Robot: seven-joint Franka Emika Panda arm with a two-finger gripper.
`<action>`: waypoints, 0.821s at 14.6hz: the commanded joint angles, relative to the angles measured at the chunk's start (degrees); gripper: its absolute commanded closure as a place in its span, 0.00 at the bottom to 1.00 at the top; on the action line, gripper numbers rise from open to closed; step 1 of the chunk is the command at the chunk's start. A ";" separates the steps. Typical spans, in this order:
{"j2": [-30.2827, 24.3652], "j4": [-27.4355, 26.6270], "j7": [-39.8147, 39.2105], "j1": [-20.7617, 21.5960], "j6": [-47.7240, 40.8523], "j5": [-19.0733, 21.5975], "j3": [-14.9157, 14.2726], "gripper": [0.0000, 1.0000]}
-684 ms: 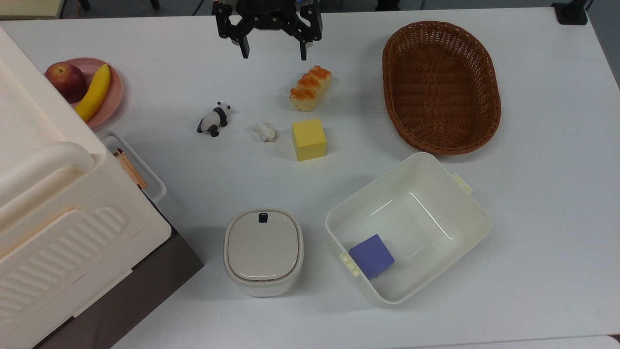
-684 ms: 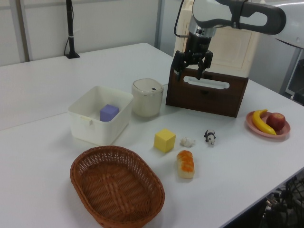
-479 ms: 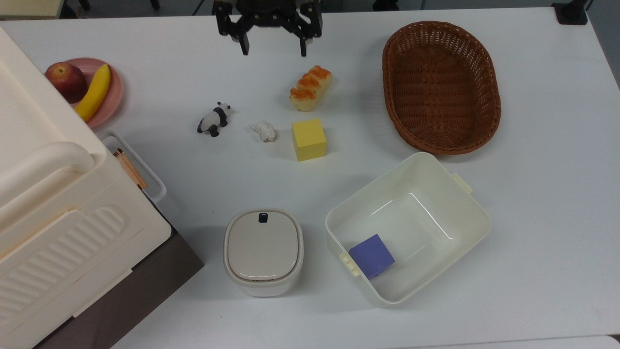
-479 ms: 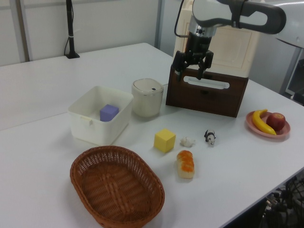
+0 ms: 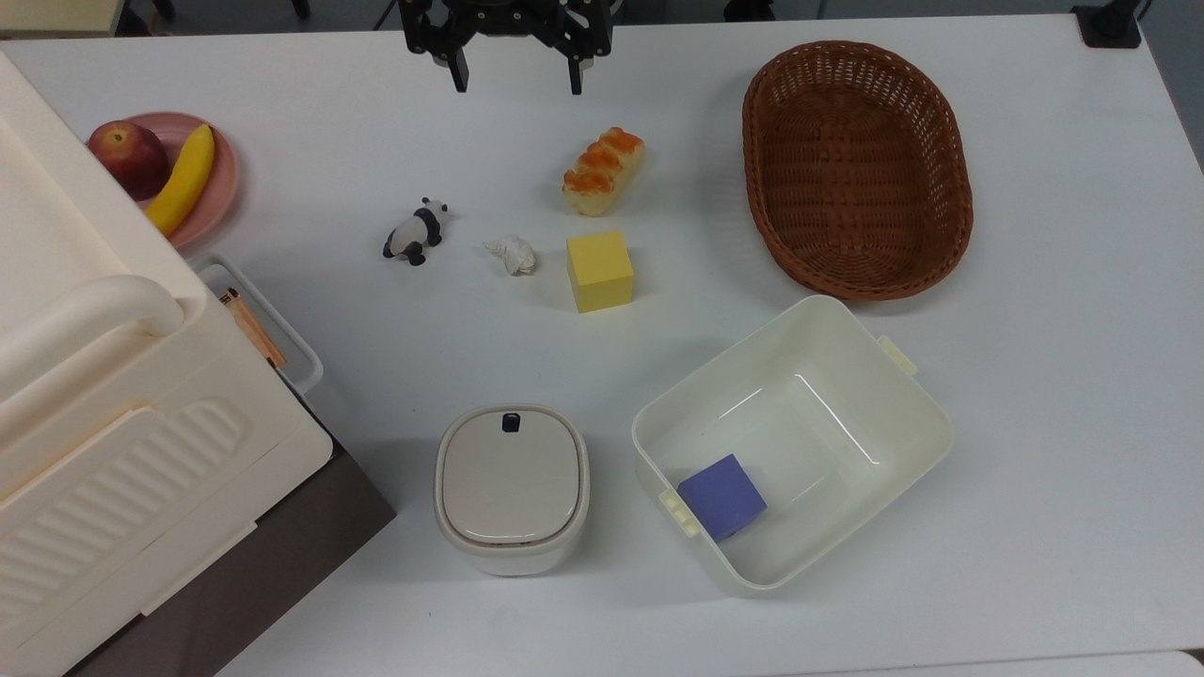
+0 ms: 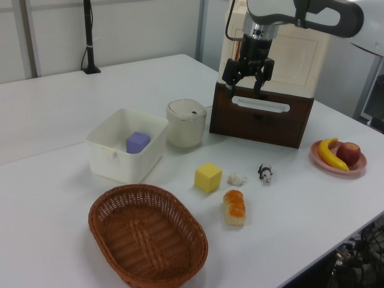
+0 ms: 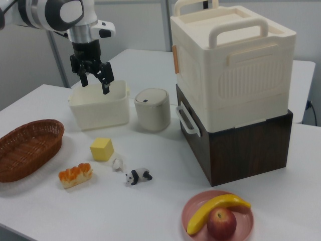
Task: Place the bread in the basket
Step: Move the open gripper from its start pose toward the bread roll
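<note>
The bread (image 5: 603,170) (image 6: 234,207) (image 7: 75,175) is a pale-yellow loaf with orange-brown bumps, lying on the white table. To the top view's right of it stands the dark-brown wicker basket (image 5: 948,133) (image 6: 102,212) (image 7: 50,125), with nothing inside. My gripper (image 5: 516,80) (image 6: 248,85) (image 7: 95,84) hangs open high above the table, at the top edge of the top view, up and to the top view's left of the bread. Nothing is between its fingers.
A yellow cube (image 5: 600,271), a white wrinkly lump (image 5: 512,254) and a panda figure (image 5: 414,232) lie near the bread. A cream tub (image 5: 884,371) holds a purple cube (image 5: 721,495). A lidded pot (image 5: 511,486), a big cream box on a brown base (image 7: 233,80) and a fruit plate (image 5: 222,160) stand around.
My gripper has risen, shifting toward the top edge of the top view, still open. The bread and the other things have not moved.
</note>
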 commanded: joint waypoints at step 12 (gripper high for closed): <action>-13.83 -22.70 -1.23 0.71 13.91 0.34 3.08 0.00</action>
